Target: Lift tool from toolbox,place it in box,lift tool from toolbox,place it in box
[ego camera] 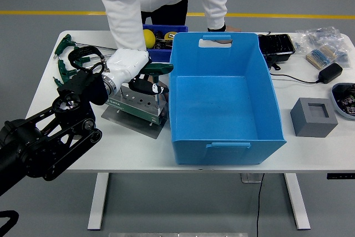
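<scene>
Green-handled tool is sitting upright in the metal toolbox rack, right beside the left wall of the big blue box, so I'm guessing the lift-and-drop is a short hop. I'm running the left robot hand here, and its white shell is covering the tool's handle with dark fingers curled around it, looking like a closed grip. A person in white is leaning over the table at the far side.
</scene>
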{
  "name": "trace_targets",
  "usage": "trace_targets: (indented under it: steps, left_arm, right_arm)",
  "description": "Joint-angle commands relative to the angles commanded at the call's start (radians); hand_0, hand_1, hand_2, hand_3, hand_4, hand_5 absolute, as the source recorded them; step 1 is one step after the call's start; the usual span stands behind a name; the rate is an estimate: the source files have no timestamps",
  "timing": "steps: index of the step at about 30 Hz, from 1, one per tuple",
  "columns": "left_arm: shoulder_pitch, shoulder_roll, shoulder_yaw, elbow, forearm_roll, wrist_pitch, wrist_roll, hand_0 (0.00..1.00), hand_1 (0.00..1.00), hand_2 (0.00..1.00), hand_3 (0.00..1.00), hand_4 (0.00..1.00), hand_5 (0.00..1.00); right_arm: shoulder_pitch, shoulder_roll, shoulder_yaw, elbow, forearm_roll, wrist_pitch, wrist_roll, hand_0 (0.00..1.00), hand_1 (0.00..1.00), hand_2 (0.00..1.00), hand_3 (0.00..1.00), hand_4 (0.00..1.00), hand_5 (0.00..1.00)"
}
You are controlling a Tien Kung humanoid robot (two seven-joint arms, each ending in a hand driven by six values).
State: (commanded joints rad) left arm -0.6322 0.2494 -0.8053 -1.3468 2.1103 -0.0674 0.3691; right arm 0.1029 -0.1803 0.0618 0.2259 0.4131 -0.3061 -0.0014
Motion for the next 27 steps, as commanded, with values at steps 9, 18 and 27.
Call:
trace_targets:
  steps: [9, 18, 27]
  left_arm:
    - [-0.002, 0.002, 0.011, 0.011, -0.006, 0.035, -0.016, 0.147, 0.019, 0.062, 0.099, 0.998, 0.706]
    - [-0.005, 0.006, 0.018, 0.016, -0.016, 0.073, -0.051, 0.117, 0.002, 0.022, 0.049, 0.998, 0.713]
    - [-0.015, 0.016, 0.016, 0.005, -0.042, 0.134, -0.101, 0.117, 0.002, 0.017, 0.042, 0.998, 0.740]
  right_arm:
    - [-0.001, 0.000, 0.003, 0.000, -0.007, 0.000, -0.002, 0.701, 0.671, 0.732, 0.558, 0.794, 0.690]
    - [-0.001, 0.000, 0.004, -0.001, -0.006, -0.001, -0.002, 0.701, 0.671, 0.733, 0.559, 0.794, 0.689]
    - [-0.001, 0.001, 0.007, -0.001, -0.012, -0.001, -0.004, 0.700, 0.671, 0.733, 0.559, 0.794, 0.689]
